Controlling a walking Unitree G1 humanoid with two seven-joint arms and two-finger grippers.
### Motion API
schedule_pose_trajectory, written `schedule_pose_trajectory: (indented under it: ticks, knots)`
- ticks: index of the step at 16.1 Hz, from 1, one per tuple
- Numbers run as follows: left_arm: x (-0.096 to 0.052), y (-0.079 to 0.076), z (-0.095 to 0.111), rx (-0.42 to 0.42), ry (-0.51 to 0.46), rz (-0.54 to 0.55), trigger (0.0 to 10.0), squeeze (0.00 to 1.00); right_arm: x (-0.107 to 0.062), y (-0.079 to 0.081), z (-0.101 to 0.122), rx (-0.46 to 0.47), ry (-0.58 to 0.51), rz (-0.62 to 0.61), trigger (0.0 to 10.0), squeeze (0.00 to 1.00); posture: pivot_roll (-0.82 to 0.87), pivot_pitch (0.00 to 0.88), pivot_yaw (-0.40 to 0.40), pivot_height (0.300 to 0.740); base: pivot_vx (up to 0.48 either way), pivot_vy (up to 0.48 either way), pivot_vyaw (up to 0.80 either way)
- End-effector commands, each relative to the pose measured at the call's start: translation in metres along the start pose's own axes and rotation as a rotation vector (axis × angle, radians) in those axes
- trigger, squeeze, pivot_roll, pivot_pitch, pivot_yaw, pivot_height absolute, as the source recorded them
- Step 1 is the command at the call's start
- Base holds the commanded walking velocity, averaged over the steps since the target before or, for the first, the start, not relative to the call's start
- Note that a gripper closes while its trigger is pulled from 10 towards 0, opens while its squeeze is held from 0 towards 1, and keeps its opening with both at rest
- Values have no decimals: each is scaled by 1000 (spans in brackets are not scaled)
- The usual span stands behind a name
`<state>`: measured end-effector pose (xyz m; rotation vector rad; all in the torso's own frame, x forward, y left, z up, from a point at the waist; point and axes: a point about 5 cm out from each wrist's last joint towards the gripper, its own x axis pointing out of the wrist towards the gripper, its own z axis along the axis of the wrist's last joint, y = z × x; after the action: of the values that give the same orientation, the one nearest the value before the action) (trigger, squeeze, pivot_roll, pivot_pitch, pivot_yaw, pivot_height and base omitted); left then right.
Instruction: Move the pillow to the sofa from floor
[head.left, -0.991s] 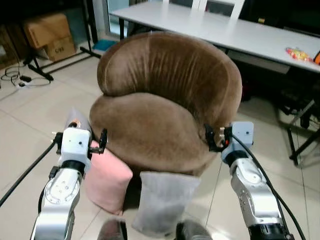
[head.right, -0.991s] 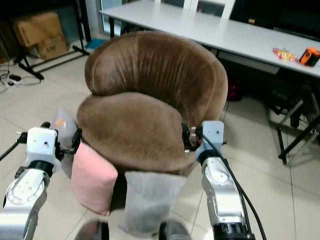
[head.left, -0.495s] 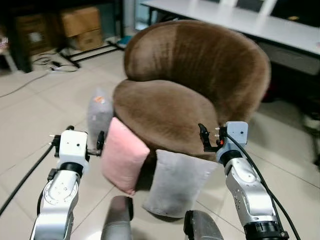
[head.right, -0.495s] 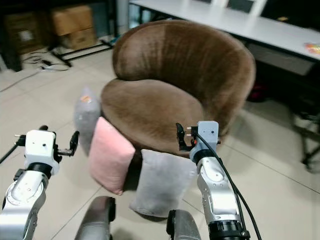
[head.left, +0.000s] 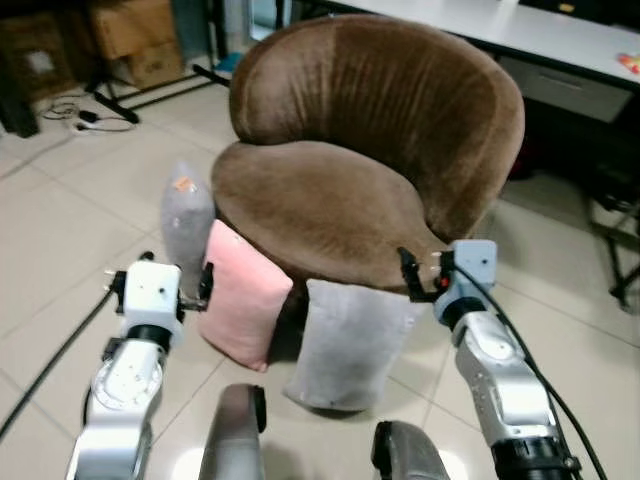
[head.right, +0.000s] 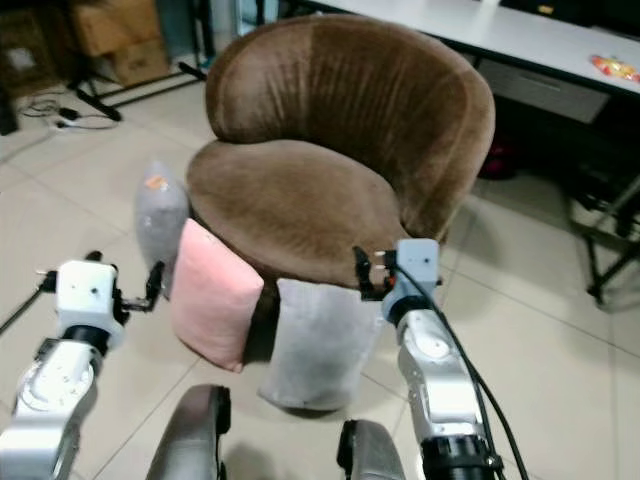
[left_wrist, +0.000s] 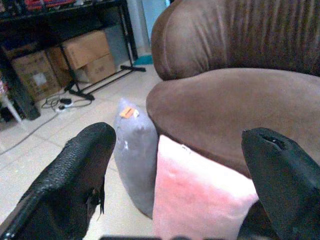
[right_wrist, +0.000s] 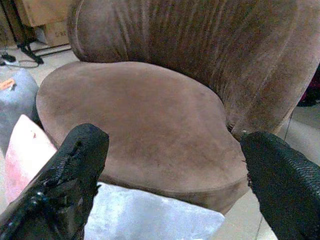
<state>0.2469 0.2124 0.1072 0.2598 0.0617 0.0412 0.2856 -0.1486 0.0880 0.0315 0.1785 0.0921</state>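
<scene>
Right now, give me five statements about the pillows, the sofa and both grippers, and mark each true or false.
1. Three pillows stand on the floor against the brown sofa. True: a pink pillow, a light grey pillow and a darker grey pillow.
2. A pillow lies on the sofa seat. False: the seat is bare.
3. The left gripper is open. True.
4. The right gripper holds the light grey pillow. False: it is open and holds nothing.
5. The pink pillow stands between the two grey ones. True.
</scene>
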Motion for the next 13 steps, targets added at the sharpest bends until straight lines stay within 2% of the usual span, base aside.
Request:
schedule_pose_trajectory:
  ticks: [1,4,6,7,13]
  knots:
    - [2,-3,5,-3,-17,-14,10000,0,0,-7,3,-29,-11,-35,10000,1000,-13,0,-60,626,0,0,0]
    - [4,0,6,8,-18,-27,10000,0,1,-7,2,-43,-2,-62,10000,1000,-15,0,-38,626,0,0,0]
    - [7,3,8,10,-22,-34,10000,0,0,-4,0,9,-2,-55,10000,1000,-22,0,-10,626,0,0,0]
    - [8,4,8,14,-23,-39,10000,0,0,-3,-1,5,-1,-60,10000,1000,-23,0,-8,626,0,0,0]
    - [13,1,9,14,-29,-78,10000,0,-4,-6,0,9,-62,-129,10000,1000,-37,0,10,626,306,0,0]
